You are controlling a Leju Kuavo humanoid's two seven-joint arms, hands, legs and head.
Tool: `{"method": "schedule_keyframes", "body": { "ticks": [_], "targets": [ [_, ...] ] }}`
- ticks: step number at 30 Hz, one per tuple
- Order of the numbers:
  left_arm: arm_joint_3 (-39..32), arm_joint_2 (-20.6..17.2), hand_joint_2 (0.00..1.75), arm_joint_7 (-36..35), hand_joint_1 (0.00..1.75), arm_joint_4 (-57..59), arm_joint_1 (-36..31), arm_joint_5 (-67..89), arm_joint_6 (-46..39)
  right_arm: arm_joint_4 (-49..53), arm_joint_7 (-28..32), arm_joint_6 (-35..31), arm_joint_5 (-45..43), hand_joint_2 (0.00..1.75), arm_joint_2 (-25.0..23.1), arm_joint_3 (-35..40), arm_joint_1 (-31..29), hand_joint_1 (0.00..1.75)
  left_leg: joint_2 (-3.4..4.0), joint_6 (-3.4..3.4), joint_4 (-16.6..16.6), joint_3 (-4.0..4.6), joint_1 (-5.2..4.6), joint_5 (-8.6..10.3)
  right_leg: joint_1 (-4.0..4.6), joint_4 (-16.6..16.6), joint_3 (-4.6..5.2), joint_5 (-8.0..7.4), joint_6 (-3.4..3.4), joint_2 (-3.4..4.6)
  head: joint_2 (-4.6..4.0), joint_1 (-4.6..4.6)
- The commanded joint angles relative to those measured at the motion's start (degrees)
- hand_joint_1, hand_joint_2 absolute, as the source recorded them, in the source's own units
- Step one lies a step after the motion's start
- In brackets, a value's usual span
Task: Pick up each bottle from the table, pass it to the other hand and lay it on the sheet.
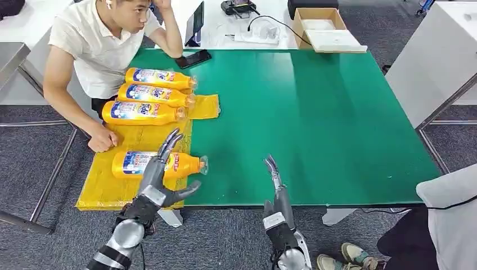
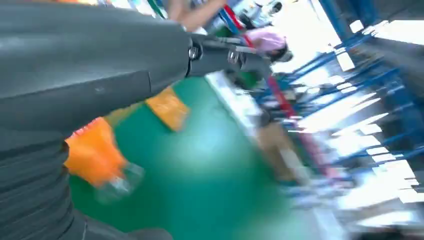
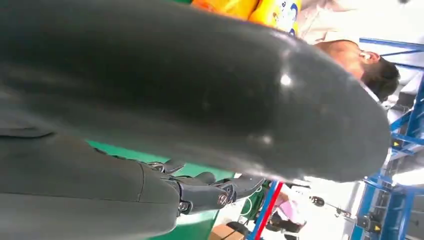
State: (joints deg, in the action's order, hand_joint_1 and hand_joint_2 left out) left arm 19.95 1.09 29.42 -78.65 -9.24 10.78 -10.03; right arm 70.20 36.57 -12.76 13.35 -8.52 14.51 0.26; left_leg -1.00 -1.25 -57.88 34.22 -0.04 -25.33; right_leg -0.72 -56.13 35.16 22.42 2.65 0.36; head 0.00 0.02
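Observation:
Several orange bottles lie on their sides on the yellow sheet (image 1: pixel 101 185) at the left of the green table (image 1: pixel 315 112). Three bottles (image 1: pixel 160 79) (image 1: pixel 154 94) (image 1: pixel 143 112) lie in a row at the far end. Nearest me is another bottle (image 1: pixel 185 165), its clear cap pointing right; the left wrist view shows its neck end (image 2: pixel 95 152). My left hand (image 1: pixel 163 174) hovers over this bottle with fingers spread, holding nothing. My right hand (image 1: pixel 277 185) is open at the table's front edge, fingers straight.
A person sits at the table's left, a hand (image 1: pixel 101 139) resting on the sheet's edge. A black phone (image 1: pixel 192 58) lies at the far edge. A cardboard box (image 1: pixel 323 25) stands behind. Another person's legs (image 1: pixel 427 230) are at the lower right.

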Motion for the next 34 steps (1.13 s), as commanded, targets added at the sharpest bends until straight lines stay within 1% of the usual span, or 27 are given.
{"method": "schedule_keyframes", "body": {
  "ticks": [1,4,5,7,8,11,12,13,14,15,16,19,20,21,22,23,24,25,26,27,28,29,30,31,32,33,34],
  "targets": [
    [-8.3,1.3,1.75,2.4,0.00,-9.2,4.9,-8.5,4.0,-2.1,0.3,-0.3,-0.4,0.00,0.5,0.3,-0.4,0.00,0.18,0.08,0.0,-0.23,0.04,-0.10,0.06,0.0,-0.20,0.06,-0.10,0.07,-0.02,0.00],
    [-10.1,2.4,1.75,2.5,0.00,-11.5,6.4,-10.8,5.4,-1.9,0.5,-0.4,-0.4,0.00,1.0,0.5,0.0,0.00,0.17,0.07,0.0,-0.20,0.05,-0.12,0.06,0.0,-0.17,0.08,-0.08,0.08,0.00,0.02],
    [-10.8,3.4,1.75,2.4,0.00,-12.3,7.2,-12.9,6.3,-0.9,1.5,0.5,-2.4,0.00,0.7,-0.3,0.5,0.00,0.22,0.09,0.0,-0.31,0.07,-0.17,0.09,0.0,-0.27,0.12,-0.11,0.10,0.00,0.02],
    [-10.9,4.3,1.75,2.1,0.00,-13.4,8.6,-14.3,6.7,1.0,1.4,3.5,-6.0,0.00,0.4,-1.4,1.3,0.00,0.18,0.07,0.0,-0.27,0.05,-0.14,0.07,0.0,-0.24,0.10,-0.09,0.07,0.00,0.02],
    [-11.7,6.1,1.75,0.4,0.00,-14.2,10.3,-19.0,8.1,3.4,2.4,6.8,-10.5,0.00,-0.3,-2.9,2.5,0.00,0.11,0.04,0.0,-0.16,0.01,-0.09,0.02,0.0,-0.13,0.08,-0.06,0.02,0.00,0.02],
    [-10.6,7.4,1.75,0.9,0.00,-15.2,12.2,-19.3,6.3,7.3,2.3,6.9,-10.8,0.00,-0.9,-3.3,4.3,0.00,0.09,0.04,0.0,-0.17,-0.01,-0.12,0.00,0.0,-0.15,0.12,-0.06,0.01,0.00,0.02],
    [-9.9,8.6,1.75,-0.8,0.00,-15.2,13.3,-20.3,5.1,9.1,3.4,5.8,-11.2,0.00,-1.8,-3.7,5.2,0.00,0.13,0.06,0.0,-0.28,0.00,-0.18,0.01,0.0,-0.25,0.17,-0.09,0.02,-0.02,0.02],
    [-9.0,8.6,1.75,-0.8,0.00,-15.0,13.6,-20.3,4.6,10.3,3.4,4.9,-11.1,0.00,-2.2,-3.7,5.7,0.00,0.06,0.04,0.0,-0.09,-0.02,-0.10,-0.01,0.0,-0.09,0.10,-0.06,0.00,0.00,0.02],
    [-8.7,8.7,0.00,-0.8,0.00,-14.8,13.7,-20.3,4.6,10.4,3.4,4.9,-11.1,0.00,-2.3,-3.6,5.8,0.00,0.10,0.06,0.0,-0.19,-0.02,-0.18,0.00,0.0,-0.17,0.17,-0.08,0.00,-0.02,0.02],
    [-7.9,9.2,0.00,-2.4,0.00,-14.1,14.0,-20.9,3.1,12.4,3.4,5.1,-11.8,0.00,-2.1,-2.9,6.4,0.00,0.05,0.04,0.0,-0.07,-0.02,-0.12,-0.01,0.0,-0.07,0.12,-0.07,-0.02,0.00,0.02],
    [-6.8,9.5,0.00,-2.2,0.00,-13.5,14.2,-20.7,2.3,12.8,3.4,4.9,-11.8,0.00,-2.1,-2.5,6.8,0.00,0.02,0.04,0.0,-0.03,-0.04,-0.09,-0.03,0.0,-0.03,0.10,-0.06,-0.04,0.00,0.02],
    [-6.8,9.5,0.00,-2.2,0.00,-13.5,14.2,-20.7,2.3,12.8,3.4,4.9,-11.8,0.00,-2.1,-2.5,6.8,0.00,-0.01,0.06,0.0,-0.02,-0.03,-0.09,-0.01,0.0,-0.01,0.07,-0.06,-0.06,-0.02,0.02],
    [-6.2,9.3,0.00,-2.6,0.00,-13.2,14.2,-20.0,0.6,12.3,3.4,4.9,-12.4,0.00,-2.2,-2.6,6.9,0.00,0.03,0.10,0.0,-0.19,-0.01,-0.15,0.02,0.0,-0.16,0.14,-0.10,-0.07,0.00,0.00],
    [-5.8,9.5,1.75,-2.4,0.00,-13.2,14.7,-20.2,-1.1,12.3,3.2,4.8,-12.4,0.00,-1.9,-1.8,7.0,0.00,0.00,0.08,0.0,-0.10,-0.02,-0.11,0.01,0.0,-0.08,0.10,-0.07,-0.08,0.00,0.02],
    [-4.8,9.8,1.75,-1.6,0.00,-13.1,15.1,-18.3,-4.6,12.3,2.6,4.7,-12.1,0.00,-1.3,-0.6,7.4,0.00,-0.01,0.07,0.0,-0.10,-0.03,-0.10,-0.01,0.0,-0.08,0.10,-0.07,-0.08,0.00,0.02],
    [-3.6,9.5,0.00,-1.0,0.00,-13.0,15.4,-17.2,-5.5,12.0,0.7,4.9,-12.7,0.00,-1.3,-0.2,7.7,0.00,0.02,0.08,0.0,-0.18,-0.01,-0.15,0.02,0.1,-0.16,0.13,-0.08,-0.07,0.00,0.02],
    [-2.4,9.2,0.00,0.5,0.00,-13.7,16.6,-16.3,-7.1,11.9,-1.5,4.1,-12.9,0.00,-1.2,0.7,8.1,0.00,0.06,0.08,0.0,-0.14,-0.01,-0.13,0.02,0.0,-0.11,0.10,-0.07,-0.03,0.00,0.00],
    [-1.6,8.8,1.75,2.5,0.00,-14.6,17.5,-14.9,-8.0,11.7,-1.4,1.7,-11.5,0.00,-1.6,1.1,8.4,0.00,0.07,0.10,0.1,-0.30,0.00,-0.21,0.03,0.1,-0.26,0.19,-0.11,-0.06,-0.02,0.00],
    [-0.6,8.4,1.75,4.6,0.00,-15.4,18.3,-13.6,-8.6,11.3,-1.7,-0.7,-9.9,0.00,-1.9,1.7,8.3,0.00,0.10,0.11,0.0,-0.30,0.01,-0.24,0.04,0.0,-0.27,0.20,-0.12,-0.04,0.00,0.02],
    [0.8,6.9,1.75,5.4,0.00,-16.5,19.1,-13.9,-6.9,10.4,-4.5,-4.0,-8.1,0.00,-2.4,2.6,8.0,0.00,0.11,0.08,0.1,-0.22,0.00,-0.19,0.02,0.0,-0.17,0.15,-0.09,0.00,0.00,0.02],
    [0.9,5.8,1.75,6.3,0.00,-18.2,20.6,-15.2,-4.9,10.4,-5.2,-4.3,-8.2,0.00,-1.8,4.7,7.5,0.00,0.12,0.07,0.0,-0.15,0.00,-0.17,0.02,0.0,-0.11,0.12,-0.08,0.04,-0.02,0.02],
    [0.8,5.1,1.75,7.8,0.00,-19.2,21.3,-16.5,-2.5,10.7,-3.2,-5.5,-8.5,0.00,-1.6,5.6,7.3,0.00,0.18,0.07,0.0,-0.07,0.00,-0.14,0.02,0.0,-0.01,0.06,-0.06,0.12,0.00,0.02],
    [-0.9,5.2,1.75,8.7,0.00,-21.0,23.3,-17.0,-1.7,10.5,-3.8,-4.7,-9.9,0.00,-1.0,7.3,6.5,0.00,0.33,0.10,0.0,-0.23,0.00,-0.24,0.02,0.0,-0.12,0.13,-0.10,0.23,0.00,0.00],
    [-1.3,5.1,1.75,8.8,0.00,-21.5,23.8,-17.1,-1.3,10.6,-3.9,-4.8,-10.1,0.00,-0.9,7.6,6.3,0.00,0.29,0.10,0.0,-0.14,0.02,-0.19,0.03,0.0,-0.07,0.09,-0.09,0.18,-0.02,0.02],
    [-3.1,5.8,1.75,9.2,0.00,-22.3,24.9,-17.1,-0.6,10.9,-6.3,-0.8,-13.3,0.00,0.5,9.5,5.9,0.00,0.30,0.08,0.0,-0.07,-0.01,-0.15,0.01,0.0,0.01,0.05,-0.06,0.21,0.00,0.02],
    [-5.1,6.8,1.75,9.3,0.00,-22.7,25.7,-17.7,0.0,11.4,-5.9,3.0,-14.7,0.00,1.8,10.8,5.6,0.00,0.39,0.13,0.0,-0.23,0.02,-0.26,0.04,0.0,-0.15,0.13,-0.12,0.26,-0.02,0.04],
    [-5.7,6.9,1.75,9.3,0.00,-22.8,25.9,-17.9,0.6,11.4,-5.8,3.1,-14.8,0.00,1.8,10.7,5.7,0.00,0.38,0.10,0.0,-0.14,0.01,-0.21,0.02,0.0,-0.05,0.08,-0.09,0.26,0.00,0.02]
  ]
}}
